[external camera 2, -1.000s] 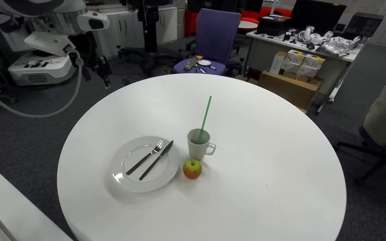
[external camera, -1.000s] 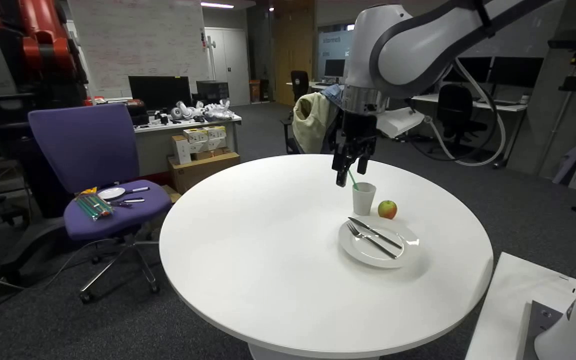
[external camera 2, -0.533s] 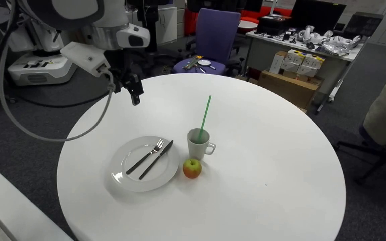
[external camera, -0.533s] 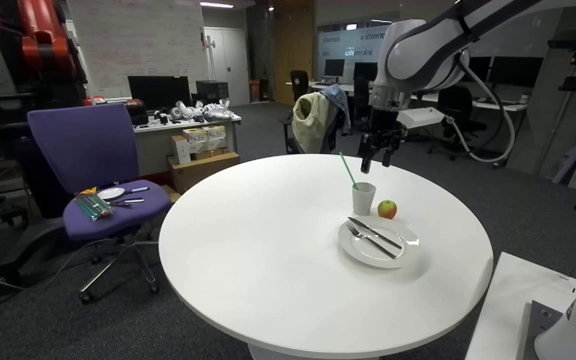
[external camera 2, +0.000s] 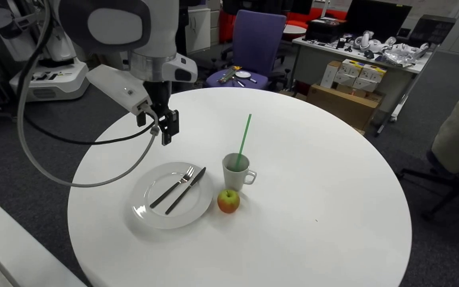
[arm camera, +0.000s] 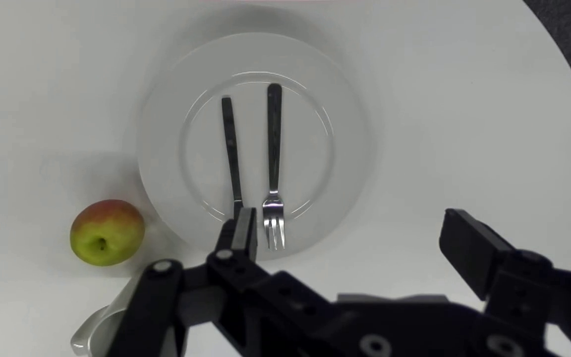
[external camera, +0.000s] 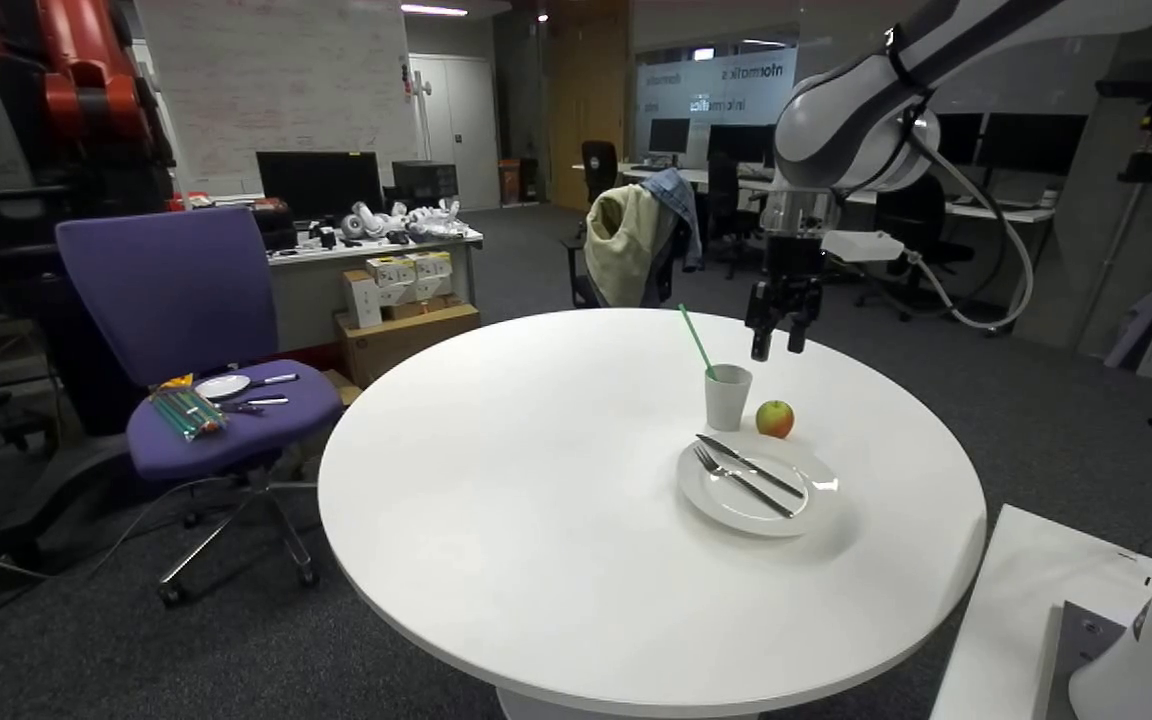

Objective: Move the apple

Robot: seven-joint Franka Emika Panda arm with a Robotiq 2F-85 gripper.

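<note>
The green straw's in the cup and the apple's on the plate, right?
Almost! The apple is on the table, beside the plate, as the wrist view shows. The green straw is in the cup, just as you said.

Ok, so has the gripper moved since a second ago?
Yes. In an exterior view, the gripper has come rightward and down in the picture, nearer to the white dinner plate, which lies where it did.
</note>
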